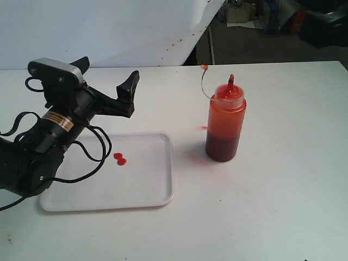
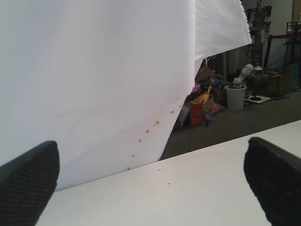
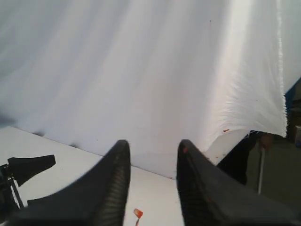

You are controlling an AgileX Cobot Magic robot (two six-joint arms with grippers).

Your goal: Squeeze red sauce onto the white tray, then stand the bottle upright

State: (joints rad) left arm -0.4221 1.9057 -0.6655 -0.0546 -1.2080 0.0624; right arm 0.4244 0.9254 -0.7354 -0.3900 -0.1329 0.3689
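Observation:
The bottle (image 1: 225,128) stands upright on the table right of the white tray (image 1: 142,185), dark sauce in its lower part and its tethered tip cap (image 1: 204,67) hanging off to the side. Two small joined blobs of red sauce (image 1: 120,158) lie on the tray. My left gripper (image 1: 109,69) hovers open over the tray's far left corner, nothing between its fingers (image 2: 151,150). My right gripper (image 3: 154,143) is outside the exterior view; its fingers stand apart with nothing between them, and the tip cap (image 3: 138,213) shows below them.
A faint red smear (image 1: 198,157) marks the table beside the bottle's base. A white cloth backdrop (image 1: 109,27) hangs behind the table's far edge, with workshop clutter (image 2: 221,96) beyond it. The left arm's cables (image 1: 92,147) loop over the tray.

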